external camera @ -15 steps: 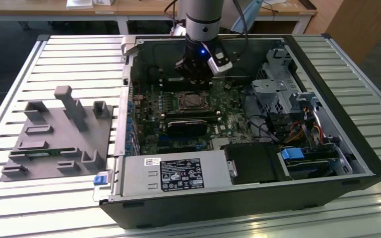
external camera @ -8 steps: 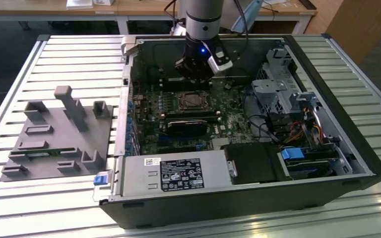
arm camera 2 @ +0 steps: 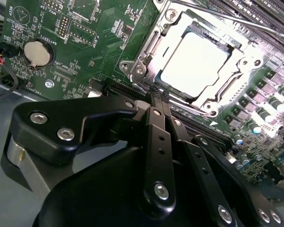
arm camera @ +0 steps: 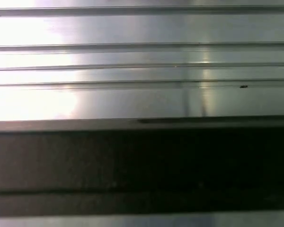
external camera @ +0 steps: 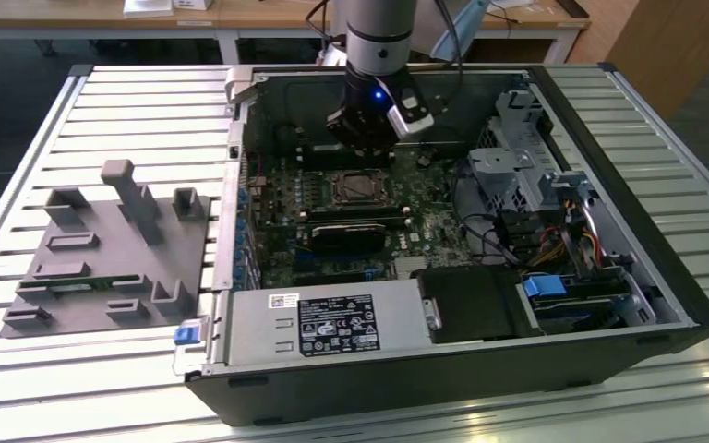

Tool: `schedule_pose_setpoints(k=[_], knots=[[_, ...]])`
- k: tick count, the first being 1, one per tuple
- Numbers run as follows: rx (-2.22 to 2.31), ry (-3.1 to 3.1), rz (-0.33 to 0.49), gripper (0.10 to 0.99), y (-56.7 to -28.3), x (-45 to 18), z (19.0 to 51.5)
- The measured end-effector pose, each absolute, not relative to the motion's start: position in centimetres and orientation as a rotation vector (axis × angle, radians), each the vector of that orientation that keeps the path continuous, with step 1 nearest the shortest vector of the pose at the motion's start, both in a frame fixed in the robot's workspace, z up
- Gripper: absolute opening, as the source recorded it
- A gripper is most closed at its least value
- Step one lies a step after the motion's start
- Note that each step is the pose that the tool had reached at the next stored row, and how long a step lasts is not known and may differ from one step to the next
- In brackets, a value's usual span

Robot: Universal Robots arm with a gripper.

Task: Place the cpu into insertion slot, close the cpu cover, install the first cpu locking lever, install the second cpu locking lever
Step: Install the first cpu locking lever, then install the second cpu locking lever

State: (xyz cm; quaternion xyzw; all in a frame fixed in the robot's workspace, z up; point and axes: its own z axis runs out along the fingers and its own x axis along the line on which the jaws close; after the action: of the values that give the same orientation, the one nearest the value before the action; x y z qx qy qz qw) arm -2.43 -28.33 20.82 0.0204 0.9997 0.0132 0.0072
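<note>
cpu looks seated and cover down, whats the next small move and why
Probably ease the gripper down onto the locking lever beside the insertion slot. The cpu already lies under the closed cpu cover, and the shut fingertips sit just off the socket's edge, holding nothing.

Grey cylindrical arm [external camera: 379, 28], black gripper [arm camera 2: 156, 101] with silver screws, small blue light.
</note>
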Motion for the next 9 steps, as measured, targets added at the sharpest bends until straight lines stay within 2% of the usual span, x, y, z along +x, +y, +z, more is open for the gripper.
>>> schedule_pose_setpoints(k=[9], knots=[[0.064, 3.126, 0.041, 0.106, -28.44, -2.27, 20.82]])
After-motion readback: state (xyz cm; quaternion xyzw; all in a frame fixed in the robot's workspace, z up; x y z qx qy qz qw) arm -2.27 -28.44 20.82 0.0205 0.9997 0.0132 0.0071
